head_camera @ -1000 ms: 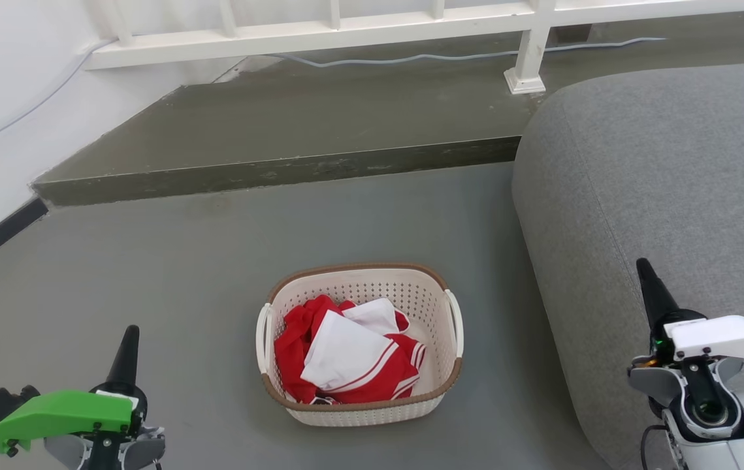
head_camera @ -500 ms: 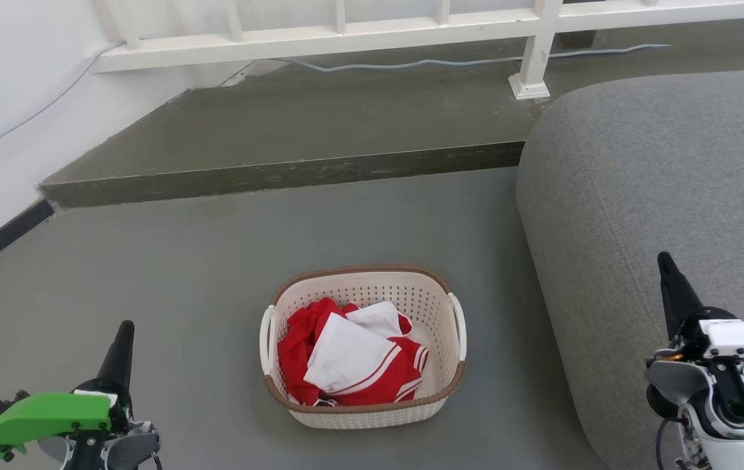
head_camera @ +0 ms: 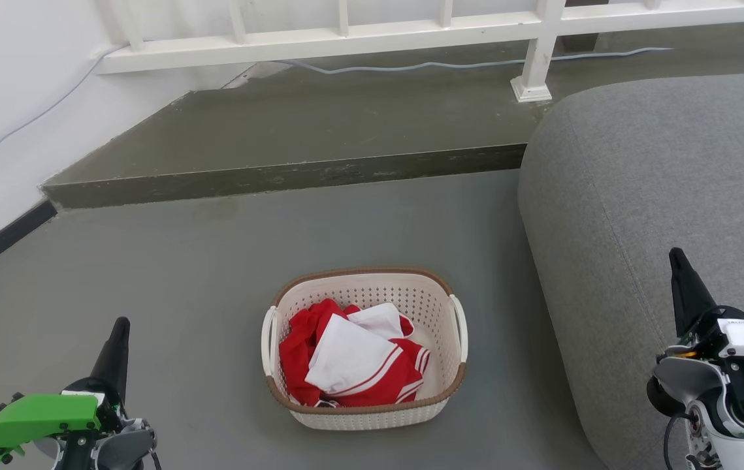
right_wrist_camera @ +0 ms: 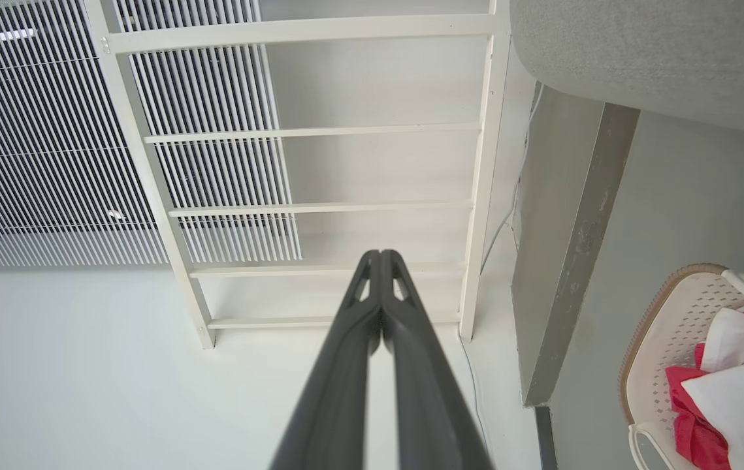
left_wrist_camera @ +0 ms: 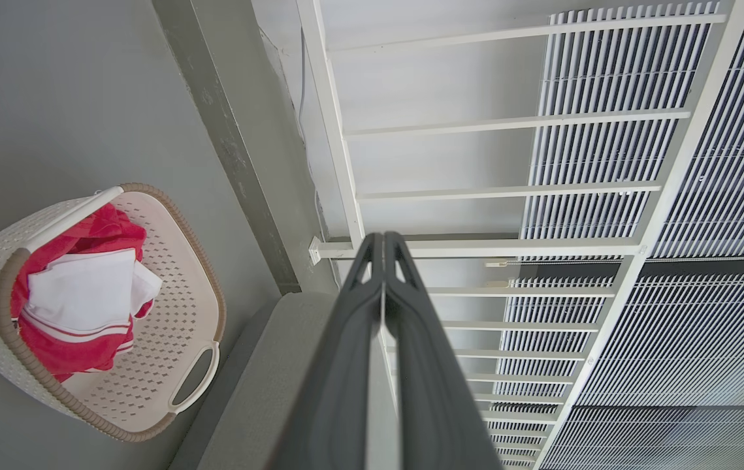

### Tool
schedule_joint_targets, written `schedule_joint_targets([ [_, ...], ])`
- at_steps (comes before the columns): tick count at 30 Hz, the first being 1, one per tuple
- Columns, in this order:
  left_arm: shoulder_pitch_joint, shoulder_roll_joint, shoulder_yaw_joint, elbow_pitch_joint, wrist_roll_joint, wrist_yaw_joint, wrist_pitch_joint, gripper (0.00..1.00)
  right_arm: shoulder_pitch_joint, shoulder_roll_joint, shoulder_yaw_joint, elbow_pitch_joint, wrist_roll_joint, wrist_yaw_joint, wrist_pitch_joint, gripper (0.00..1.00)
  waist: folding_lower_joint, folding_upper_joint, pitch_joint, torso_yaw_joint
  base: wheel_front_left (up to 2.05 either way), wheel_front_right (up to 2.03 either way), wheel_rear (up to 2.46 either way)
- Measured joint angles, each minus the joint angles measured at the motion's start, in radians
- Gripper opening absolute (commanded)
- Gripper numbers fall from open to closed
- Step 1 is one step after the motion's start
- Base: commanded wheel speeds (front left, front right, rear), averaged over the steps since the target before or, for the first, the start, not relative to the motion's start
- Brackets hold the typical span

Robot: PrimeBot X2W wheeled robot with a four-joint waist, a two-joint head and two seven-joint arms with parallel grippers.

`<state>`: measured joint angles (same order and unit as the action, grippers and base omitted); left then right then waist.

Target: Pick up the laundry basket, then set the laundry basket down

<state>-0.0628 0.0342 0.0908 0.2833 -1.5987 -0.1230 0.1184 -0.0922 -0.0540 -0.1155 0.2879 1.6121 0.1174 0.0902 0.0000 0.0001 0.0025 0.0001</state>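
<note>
We count one basket: a small cream-white perforated plastic laundry basket point(head_camera: 385, 292) point(left_wrist_camera: 169, 339) point(right_wrist_camera: 662, 326) with a brown woven-look rim. It sits flat on the grey floor point(head_camera: 215, 274), just beside one large grey upholstered sofa point(head_camera: 659, 196). It has two white loop handles point(head_camera: 460, 326), one on each side. Inside lies a crumpled bundle of red and white cloth point(head_camera: 345, 356); we cannot tell how many pieces. There are two grippers, both well apart from the basket. Our left gripper point(head_camera: 121, 326) point(left_wrist_camera: 378, 236), green-housed, hangs low at the left with its two dark fingers pressed together, pinching nothing. Our right gripper point(head_camera: 675, 254) point(right_wrist_camera: 379, 253) shows against the sofa, its fingers likewise pressed together and empty. Beyond the basket we see one dark raised step point(head_camera: 280, 176) and one white railing point(head_camera: 378, 36).
</note>
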Motion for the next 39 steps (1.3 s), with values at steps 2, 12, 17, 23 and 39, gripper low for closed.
schedule_joint_targets([
  [2,0.0,0.0,0.0,0.0,0.0,0.0,0.0,0.0,0.0,0.0,0.0,0.0,0.0,0.0,0.0,0.0,0.0,0.0,0.0,0.0,0.0,0.0,0.0],
  [12,0.0,0.0,0.0,-0.001,0.0,0.0,0.0,0.0,0.0,0.001,-0.001,-0.001,0.0,0.0,0.0,0.0,0.0,0.0,0.0,0.0,0.0,0.0,0.0],
  [17,0.0,0.0,0.0,-0.002,0.0,0.0,0.0,0.0,0.0,0.001,-0.001,-0.001,0.0,0.0,0.0,0.0,0.0,0.0,0.0,0.0,0.0,0.0,0.0],
  [23,0.0,0.0,0.0,-0.002,0.0,0.0,0.0,0.0,0.0,0.001,-0.001,-0.001,0.0,0.0,0.0,0.0,0.0,0.0,0.0,0.0,0.0,0.0,0.0],
  [39,0.0,0.0,-0.001,-0.003,0.0,0.0,0.0,0.0,0.0,0.002,-0.002,-0.002,0.0,0.0,0.0,0.0,0.0,0.0,0.0,0.0,0.0,0.0,0.0],
])
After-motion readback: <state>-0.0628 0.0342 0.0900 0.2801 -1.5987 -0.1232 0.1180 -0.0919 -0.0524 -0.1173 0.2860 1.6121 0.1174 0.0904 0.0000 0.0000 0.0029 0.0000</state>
